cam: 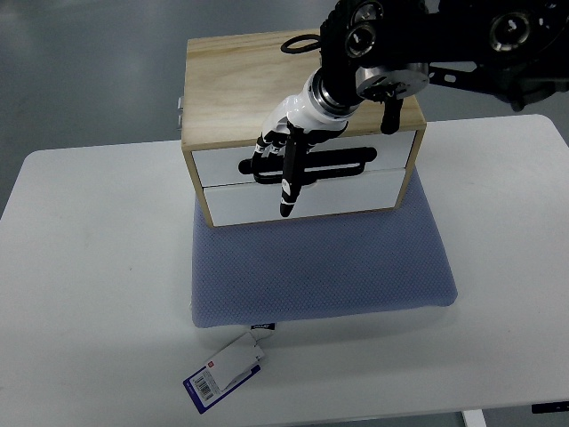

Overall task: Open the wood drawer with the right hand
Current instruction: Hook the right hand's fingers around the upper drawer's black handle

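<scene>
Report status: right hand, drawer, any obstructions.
Right hand at upper drawer's black handle, fingers pointing down over it, grasp unclear. Wood drawer looks shut. Nothing blocking. Left hand out of view.

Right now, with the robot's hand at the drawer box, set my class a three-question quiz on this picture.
1. True or false: the top drawer of the wooden box is already pulled far out over the blue mat.
2. Multiple choice: the right hand is at A) the white tag, B) the black handle on the top drawer's front, C) the table edge.
3. Fill in: the white tag lies on the white table at the mat's ____ edge.

Key: 1 false, its front looks about level with the lower drawer's. 2 B, the fingers hang down across the black handle. 3 near, on its left.
</scene>
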